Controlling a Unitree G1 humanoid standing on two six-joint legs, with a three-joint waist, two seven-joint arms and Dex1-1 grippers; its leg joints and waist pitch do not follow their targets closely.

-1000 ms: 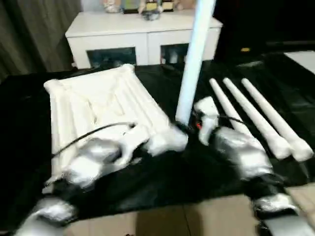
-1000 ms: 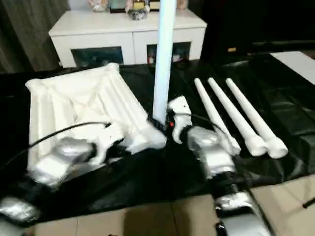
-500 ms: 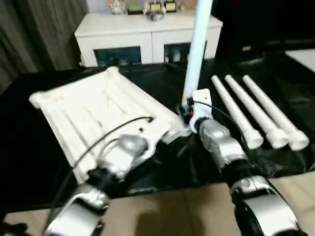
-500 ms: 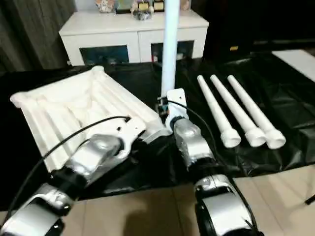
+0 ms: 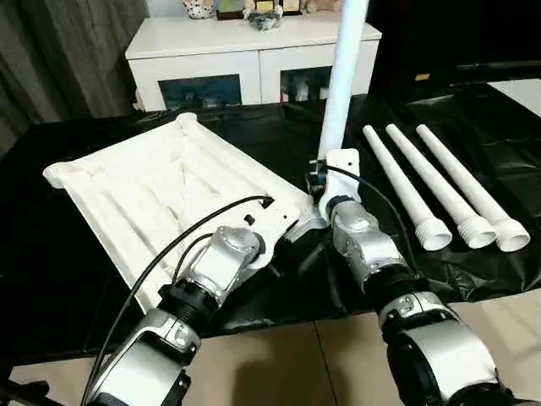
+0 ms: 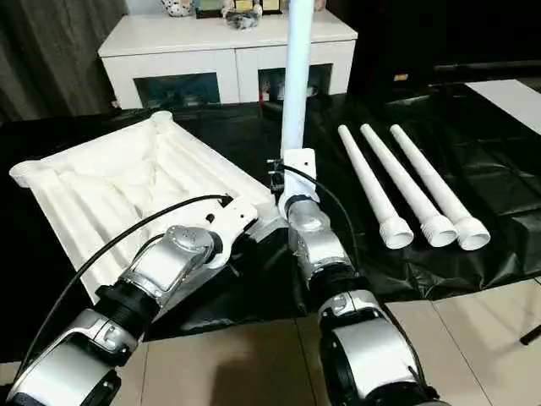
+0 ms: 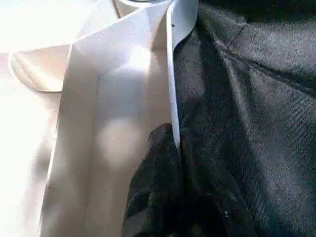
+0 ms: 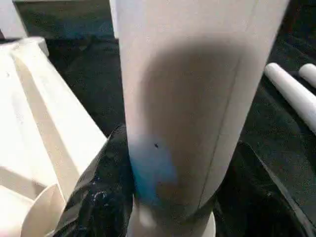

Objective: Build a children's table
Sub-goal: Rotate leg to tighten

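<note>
The children's table top [image 5: 169,194] lies upside down on black sheeting, ribbed underside up. One white leg [image 5: 342,76] stands upright at the top's near right corner. My right gripper [image 8: 173,207] is shut on the base of that leg, one black finger [image 8: 98,197] on each side. My left gripper [image 7: 175,148] is shut on the thin rim of the table top [image 7: 170,89] close to the same corner, and its forearm [image 5: 224,258] reaches in from the near left. Three more legs [image 5: 439,186] lie side by side on the sheeting to the right.
A white cabinet with glass doors [image 5: 245,59] stands behind the work area with small items on top. The black sheeting [image 5: 68,271] ends at a tan floor [image 5: 321,355] near me. A black cable [image 5: 186,233] runs along my left arm.
The head view has shifted and steadied. Both forearms now reach straighter toward the corner. The leg stays upright and both grips are unchanged.
</note>
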